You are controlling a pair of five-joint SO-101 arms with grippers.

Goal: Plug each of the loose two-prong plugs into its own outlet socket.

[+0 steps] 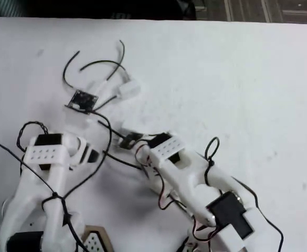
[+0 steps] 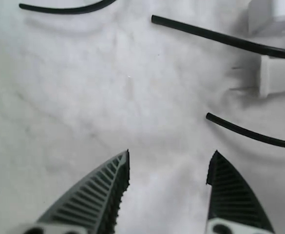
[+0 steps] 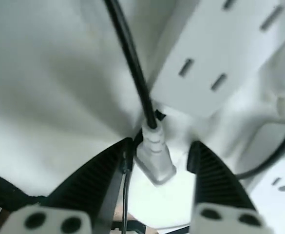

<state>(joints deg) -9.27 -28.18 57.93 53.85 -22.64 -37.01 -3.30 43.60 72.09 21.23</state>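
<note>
My right gripper (image 3: 158,144) straddles a white two-prong plug (image 3: 154,158) on a black cable. Its fingers are slightly apart from the plug's sides, so it is open around it. Just beyond lies a white outlet strip (image 3: 215,53) with slotted sockets. My left gripper (image 2: 169,156) hangs open over bare table. Ahead of it and off to one side lies a second white plug (image 2: 276,75), prongs bare. In the high view this plug (image 1: 128,89) lies between the two grippers, the left gripper (image 1: 90,152) at the left and the right gripper (image 1: 129,140) in the middle.
A small black square block (image 1: 82,101) with black cables (image 1: 98,64) curling from it sits behind the left arm. A black cable (image 2: 215,35) and a white block (image 2: 274,14) lie by the second plug. The white table (image 1: 237,79) stretches to the right.
</note>
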